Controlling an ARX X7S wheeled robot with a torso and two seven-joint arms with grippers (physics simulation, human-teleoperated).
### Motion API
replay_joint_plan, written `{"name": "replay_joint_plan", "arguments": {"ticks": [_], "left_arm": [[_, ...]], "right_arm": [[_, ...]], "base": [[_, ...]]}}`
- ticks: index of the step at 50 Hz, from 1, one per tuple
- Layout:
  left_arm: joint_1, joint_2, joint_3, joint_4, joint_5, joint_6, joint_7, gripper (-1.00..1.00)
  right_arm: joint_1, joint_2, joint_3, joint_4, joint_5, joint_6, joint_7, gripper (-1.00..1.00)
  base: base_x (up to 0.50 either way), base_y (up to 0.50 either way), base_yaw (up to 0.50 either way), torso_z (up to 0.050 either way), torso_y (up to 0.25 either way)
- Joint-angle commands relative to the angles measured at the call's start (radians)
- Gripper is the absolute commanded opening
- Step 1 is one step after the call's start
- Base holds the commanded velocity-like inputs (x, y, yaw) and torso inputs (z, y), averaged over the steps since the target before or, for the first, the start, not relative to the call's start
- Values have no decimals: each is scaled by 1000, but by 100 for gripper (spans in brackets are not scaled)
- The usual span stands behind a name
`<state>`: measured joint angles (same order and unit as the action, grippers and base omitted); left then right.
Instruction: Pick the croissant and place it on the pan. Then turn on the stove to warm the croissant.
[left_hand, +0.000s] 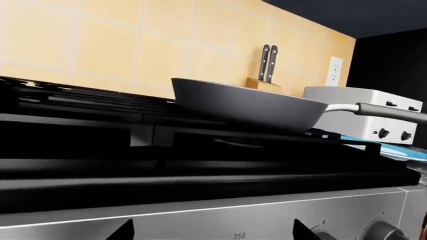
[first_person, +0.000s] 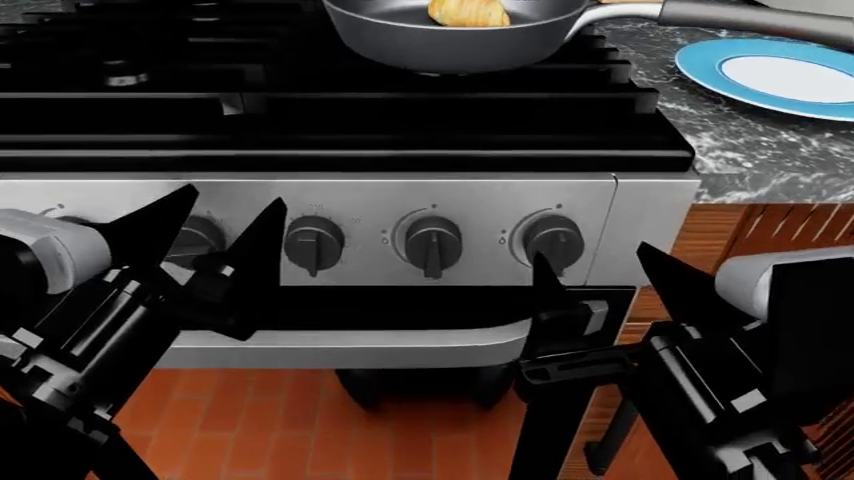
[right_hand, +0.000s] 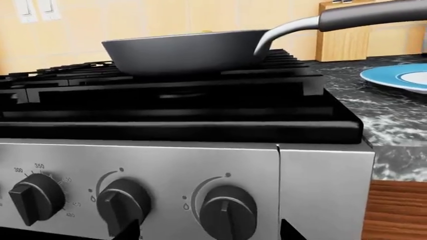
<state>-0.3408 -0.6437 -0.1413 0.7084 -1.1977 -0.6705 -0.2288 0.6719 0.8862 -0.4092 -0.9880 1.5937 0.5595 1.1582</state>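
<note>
The golden croissant (first_person: 467, 10) lies inside the dark grey pan (first_person: 400, 40), which stands on the front right grate of the black stove (first_person: 334, 120). The pan's wall hides the croissant in both wrist views. My left gripper (first_person: 227, 205) is open and empty in front of the steel knob panel, with one knob (first_person: 200, 238) partly behind its fingers. In the left wrist view the pan (left_hand: 247, 105) is above the left gripper (left_hand: 212, 232). My right gripper (first_person: 594, 258) is also open and empty. It faces the rightmost knob (right_hand: 228, 212), which shows between its fingertips.
A blue-rimmed white plate (first_person: 774, 75) lies on the marble counter right of the stove. A white toaster (left_hand: 373, 112) and a knife block (left_hand: 263, 82) stand by the tiled wall. The oven handle (first_person: 400, 345) runs below the knobs, just under both grippers.
</note>
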Motion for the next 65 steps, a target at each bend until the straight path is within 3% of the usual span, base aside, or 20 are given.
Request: {"name": "replay_joint_plan", "arguments": {"ticks": [1, 65], "left_arm": [[3, 10, 10, -7, 13, 10, 10, 100], [10, 31, 54, -86, 67, 50, 82, 100]], "right_arm": [[40, -3, -7, 25, 26, 14, 18, 100], [248, -68, -175, 224, 163, 196, 120, 100]], "base": [[0, 0, 0, 0, 0], [0, 0, 0, 0, 0]]}}
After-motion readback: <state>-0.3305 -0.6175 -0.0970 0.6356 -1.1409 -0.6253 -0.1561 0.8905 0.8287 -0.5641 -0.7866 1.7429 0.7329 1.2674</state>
